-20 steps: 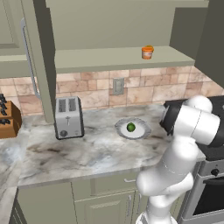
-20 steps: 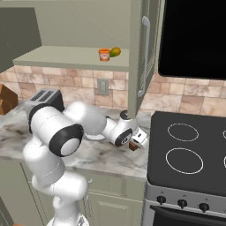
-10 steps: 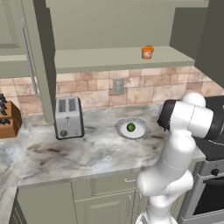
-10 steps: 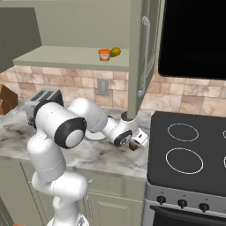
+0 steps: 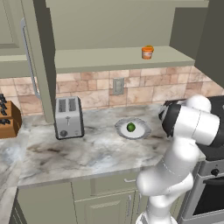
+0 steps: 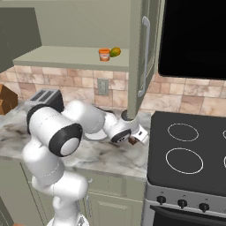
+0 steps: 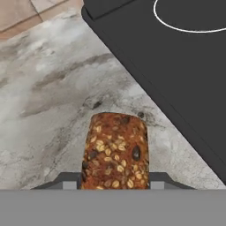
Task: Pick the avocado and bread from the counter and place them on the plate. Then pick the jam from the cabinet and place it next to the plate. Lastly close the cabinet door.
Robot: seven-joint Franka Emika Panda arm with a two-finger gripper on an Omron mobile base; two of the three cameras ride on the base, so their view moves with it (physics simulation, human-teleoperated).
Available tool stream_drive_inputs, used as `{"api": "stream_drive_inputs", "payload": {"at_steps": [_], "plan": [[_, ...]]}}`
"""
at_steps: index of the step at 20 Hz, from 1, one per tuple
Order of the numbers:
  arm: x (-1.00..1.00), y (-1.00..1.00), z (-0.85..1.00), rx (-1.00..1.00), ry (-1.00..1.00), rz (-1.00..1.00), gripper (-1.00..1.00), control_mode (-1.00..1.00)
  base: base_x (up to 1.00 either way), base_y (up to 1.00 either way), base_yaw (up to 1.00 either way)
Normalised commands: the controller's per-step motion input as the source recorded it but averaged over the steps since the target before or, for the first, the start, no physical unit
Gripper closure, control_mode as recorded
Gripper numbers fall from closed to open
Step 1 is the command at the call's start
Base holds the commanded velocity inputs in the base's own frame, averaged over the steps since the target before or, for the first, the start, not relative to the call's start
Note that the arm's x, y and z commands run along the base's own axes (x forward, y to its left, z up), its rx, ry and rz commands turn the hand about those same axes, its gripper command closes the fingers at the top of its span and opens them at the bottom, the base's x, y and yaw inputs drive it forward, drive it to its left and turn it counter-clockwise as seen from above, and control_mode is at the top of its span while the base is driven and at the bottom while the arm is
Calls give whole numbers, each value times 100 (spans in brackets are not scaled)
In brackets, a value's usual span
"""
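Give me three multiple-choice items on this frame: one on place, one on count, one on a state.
1. Where is the small round dark green avocado?
A. on the round pale grey-white plate
B. on the shelf
C. on the stove

2. How many slots does the silver toaster have on top?
A. one
B. two
C. four

3. What is the gripper doing?
A. open over the plate
B. shut on the reddish-brown seeded bread chunk
C. holding the orange jam jar

Answers:
1 A, the left base view shows the avocado lying inside the plate.
2 B, two dark slots show on the toaster's top.
3 B, the hand view shows the bread chunk between the finger tips, above the grey-white marble counter.
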Motion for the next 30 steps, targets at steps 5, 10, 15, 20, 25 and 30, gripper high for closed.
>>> {"api": "stream_drive_inputs", "payload": {"at_steps": [5, 10, 15, 20, 25, 30], "plan": [[0, 17, 73, 2, -11, 2, 100, -100, 0, 0, 0], [7, 46, 29, 0, -4, 7, 100, -100, 0, 0, 0], [19, 81, 17, 0, -1, 6, 100, -100, 0, 0, 0], [11, 95, 2, 0, 0, 5, 100, -100, 0, 0, 0], [7, 87, 0, -2, 0, 4, 100, -100, 0, 0, 0], [0, 55, 0, -5, 0, 1, 100, -100, 0, 0, 0]]}}
